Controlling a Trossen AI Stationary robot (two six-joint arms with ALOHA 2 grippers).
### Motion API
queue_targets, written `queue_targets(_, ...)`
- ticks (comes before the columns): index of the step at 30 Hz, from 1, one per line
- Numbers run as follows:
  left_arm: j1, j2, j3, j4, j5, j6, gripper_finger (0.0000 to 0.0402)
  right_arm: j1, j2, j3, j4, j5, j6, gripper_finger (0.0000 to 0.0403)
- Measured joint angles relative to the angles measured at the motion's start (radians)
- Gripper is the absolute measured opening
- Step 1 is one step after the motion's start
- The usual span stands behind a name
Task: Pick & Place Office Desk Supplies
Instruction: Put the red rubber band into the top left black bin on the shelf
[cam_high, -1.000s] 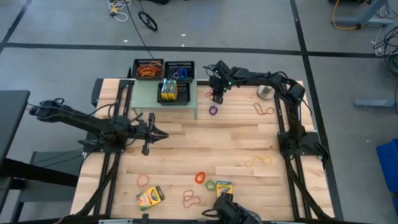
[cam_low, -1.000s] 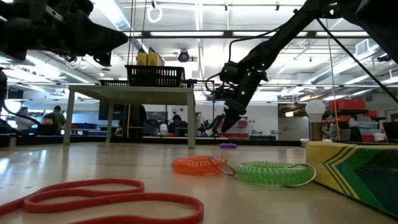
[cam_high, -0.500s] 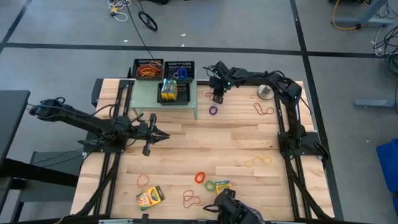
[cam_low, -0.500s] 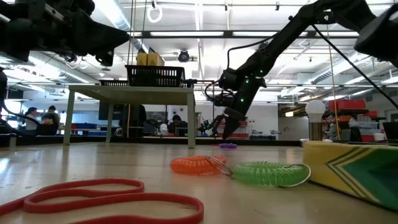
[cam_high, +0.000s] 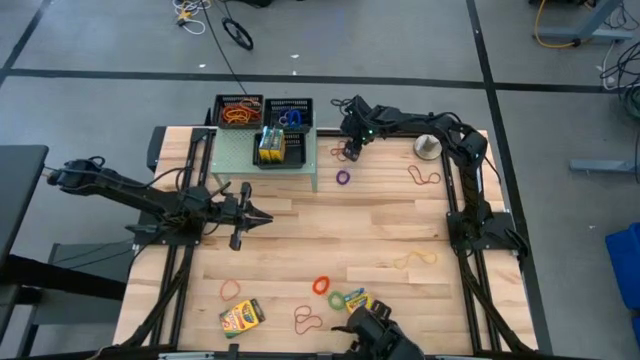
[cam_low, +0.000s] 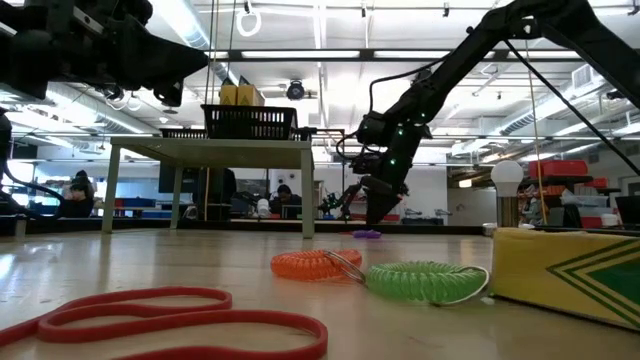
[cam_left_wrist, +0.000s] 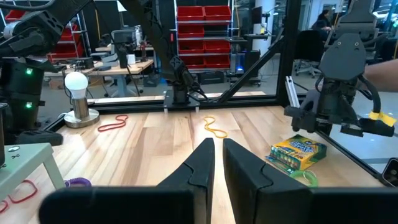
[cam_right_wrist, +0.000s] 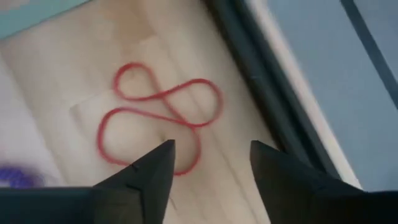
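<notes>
The right claw (cam_right_wrist: 208, 163) hangs with its 2 fingers spread wide and empty, just above a red rubber band (cam_right_wrist: 158, 118) that lies flat on the tabletop (cam_high: 380, 225) near the far edge, close to the pale green shelf (cam_high: 268, 160). The band is twisted into 3 small loops. It is thin, soft and very light, so I think it will bend and slide away if a finger only pushes it. A good place to take it is the middle crossing, where the strands lie together; the fingers must press down to the wood on both sides of it.

The tabletop is smooth pale wood in strips, so the band has little grip there. A purple coil band (cam_high: 343, 177) lies nearby. On the shelf stand black mesh trays (cam_high: 264, 113), stiff and open on top.

The left claw (cam_left_wrist: 213, 163) waits over the left part of the tabletop, nearly closed and holding nothing.
</notes>
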Motion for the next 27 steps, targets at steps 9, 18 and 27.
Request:
queue_targets(9,0.0,0.0,0.0,0.0,0.0,0.001,0.0039,0.036,-0.002,-0.053,-0.013,0.101,0.477,0.0249)
queue_targets(18,0.0,0.0,0.0,0.0,0.0,0.001,0.0039,0.079,-0.005,-0.116,0.103,0.198,0.617,0.0185)
queue_targets(27,0.0,0.0,0.0,0.0,-0.042,-0.003,0.0039,0.101,-0.007,-0.116,0.101,0.189,0.567,0.0019)
